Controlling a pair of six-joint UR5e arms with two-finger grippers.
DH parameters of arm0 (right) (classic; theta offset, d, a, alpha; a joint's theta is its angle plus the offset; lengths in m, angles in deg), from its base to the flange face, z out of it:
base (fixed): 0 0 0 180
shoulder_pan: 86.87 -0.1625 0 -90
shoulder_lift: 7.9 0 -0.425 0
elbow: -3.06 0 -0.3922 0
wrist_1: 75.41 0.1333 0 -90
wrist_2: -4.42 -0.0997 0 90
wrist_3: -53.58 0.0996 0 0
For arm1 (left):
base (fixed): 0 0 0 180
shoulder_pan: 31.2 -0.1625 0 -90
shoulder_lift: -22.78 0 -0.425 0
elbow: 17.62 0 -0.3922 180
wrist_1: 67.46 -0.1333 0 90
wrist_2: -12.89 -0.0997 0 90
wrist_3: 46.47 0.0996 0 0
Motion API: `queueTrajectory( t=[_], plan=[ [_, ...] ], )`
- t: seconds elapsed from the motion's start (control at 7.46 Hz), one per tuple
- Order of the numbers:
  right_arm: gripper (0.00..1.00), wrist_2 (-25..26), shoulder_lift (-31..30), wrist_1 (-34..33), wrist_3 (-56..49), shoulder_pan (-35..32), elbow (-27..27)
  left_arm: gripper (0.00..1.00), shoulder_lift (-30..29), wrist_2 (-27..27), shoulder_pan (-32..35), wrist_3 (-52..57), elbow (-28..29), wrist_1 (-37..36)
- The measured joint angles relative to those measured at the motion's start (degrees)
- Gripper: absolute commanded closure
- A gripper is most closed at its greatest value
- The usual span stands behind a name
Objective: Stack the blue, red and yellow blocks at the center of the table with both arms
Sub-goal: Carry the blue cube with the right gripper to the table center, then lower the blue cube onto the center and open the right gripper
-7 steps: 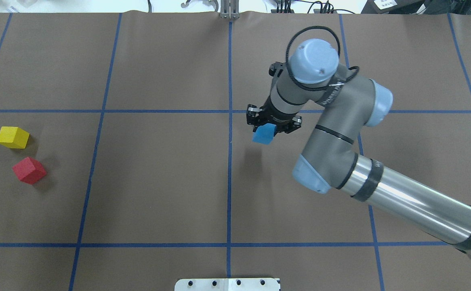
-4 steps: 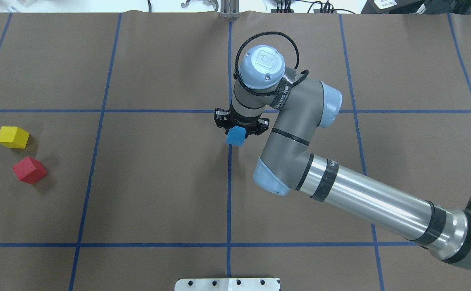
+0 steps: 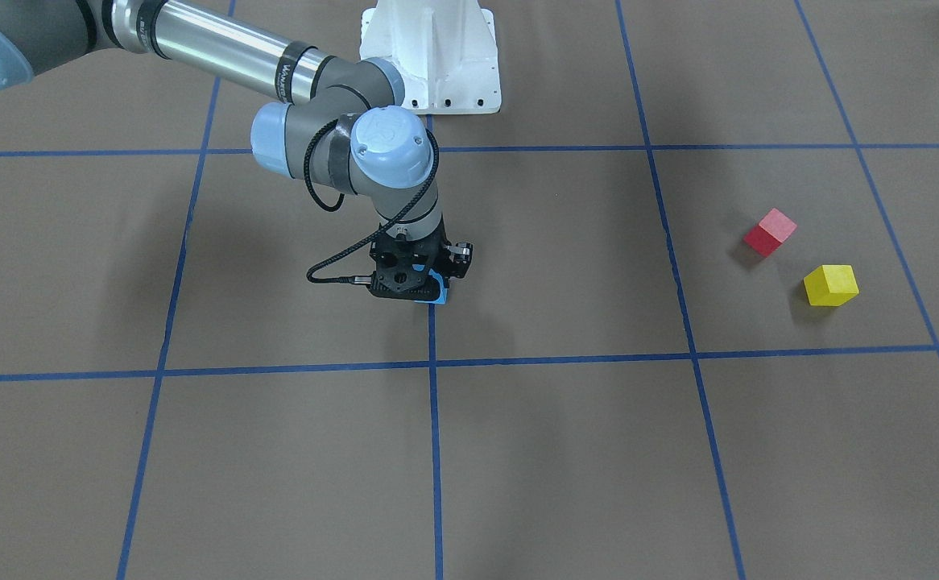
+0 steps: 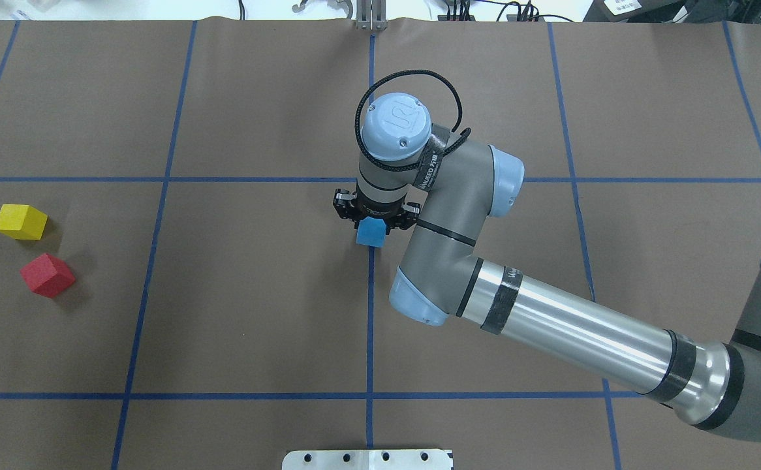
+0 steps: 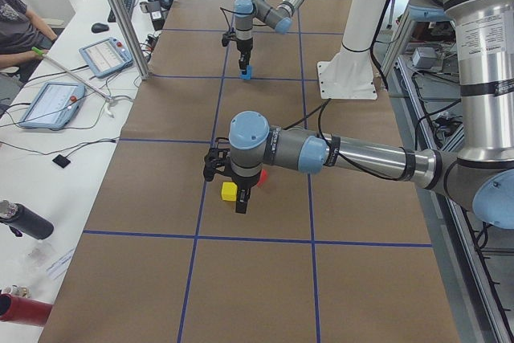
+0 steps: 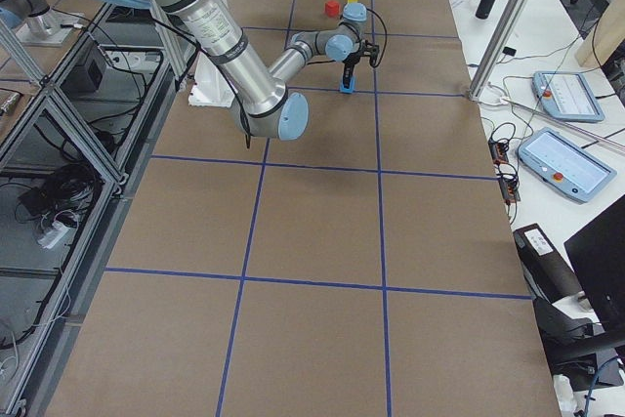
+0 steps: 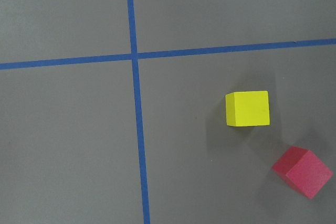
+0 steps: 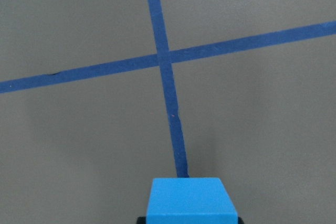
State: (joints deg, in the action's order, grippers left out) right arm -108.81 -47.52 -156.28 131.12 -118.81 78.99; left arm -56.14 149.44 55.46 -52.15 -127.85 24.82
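Your right gripper [image 4: 372,225] is clasping the blue block [image 4: 370,233], well apart from the yellow block [image 4: 20,221] and red block [image 4: 47,275]; you cannot tell how the left gripper [image 5: 239,198] jaws are standing.

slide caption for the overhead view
Right gripper holds the blue block at the center line; yellow block and red block sit far left.

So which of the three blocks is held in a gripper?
The blue block, in the right gripper; the red block and yellow block sit free.
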Motion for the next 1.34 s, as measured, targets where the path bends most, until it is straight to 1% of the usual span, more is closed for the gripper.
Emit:
queueTrajectory(
  t=[0.13, 0.27, 0.4, 0.8, 1.34],
  plan=[
    [0.88, 0.01, 0.31, 0.01, -0.21, 0.07, -0.43, 0.00, 0.00, 0.02, 0.00, -0.02, 0.01, 0.00],
    [0.80, 0.02, 0.55, 0.00, -0.45, 0.13, -0.68, 0.00, 0.00, 0.02, 0.00, -0.02, 0.01, 0.00],
    [0.67, 0.02, 0.91, -0.04, -0.81, 0.21, -1.03, 0.00, 0.00, 0.02, 0.00, -0.02, 0.00, 0.00],
    [0.67, 0.00, 1.46, -0.15, -4.13, 0.30, -1.87, 0.00, 0.00, -0.03, -0.02, 0.01, -0.02, 0.00],
    [0.67, -0.14, 1.52, -0.48, -4.98, 0.31, -1.92, 0.00, 0.00, 0.02, 0.00, -0.02, -0.02, 0.00]
  ],
)
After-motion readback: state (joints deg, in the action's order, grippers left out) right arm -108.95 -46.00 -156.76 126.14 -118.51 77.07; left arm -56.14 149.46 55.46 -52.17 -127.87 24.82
